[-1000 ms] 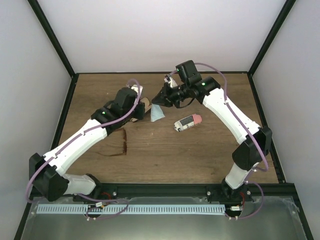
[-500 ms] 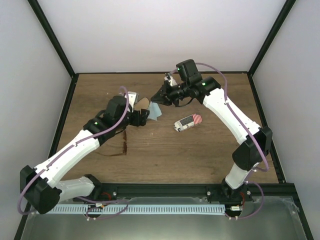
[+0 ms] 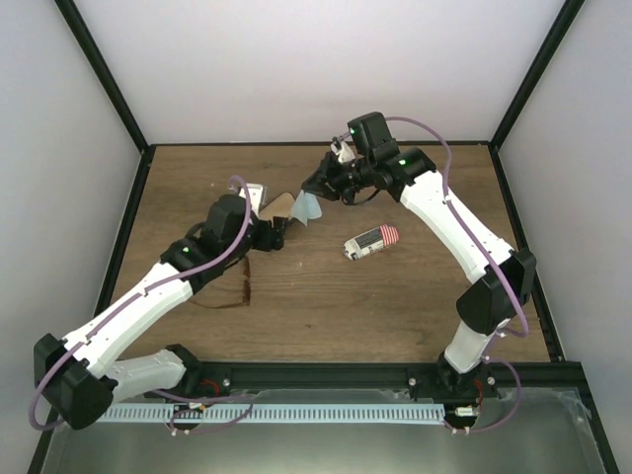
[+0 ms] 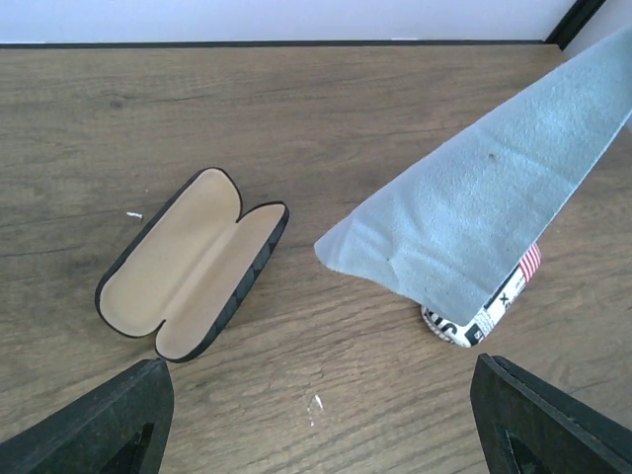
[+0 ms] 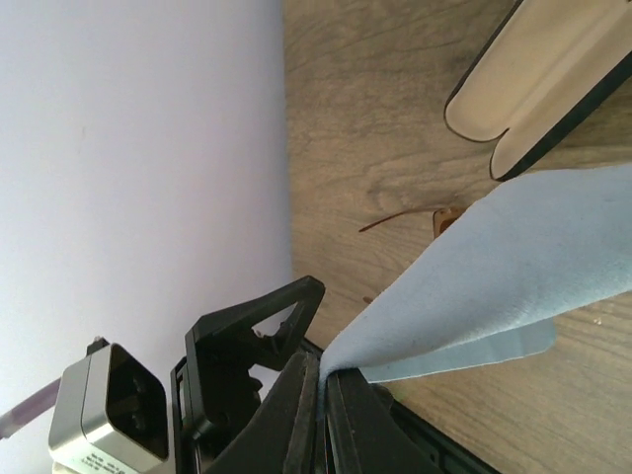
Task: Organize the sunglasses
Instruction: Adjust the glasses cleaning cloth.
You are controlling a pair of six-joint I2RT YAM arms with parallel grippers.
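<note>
R gripper (image 5: 320, 370) pinching light blue square cloth (image 4: 474, 217) aloft; L gripper (image 4: 321, 434) gaping wide, gripping nothing, facing open black tan-lined case (image 4: 188, 262); slim reddish-brown sunglasses (image 3: 244, 284) lying apart, untouched.

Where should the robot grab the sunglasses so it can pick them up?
Best from straight above, pinching across the thin dark frame. The sunglasses lie flat on the table, so a claw cannot get under them from the side. The open left claw is closest; the right claw holds the blue cloth. The left arm hides part of them, so the exact spot is unclear.
</note>
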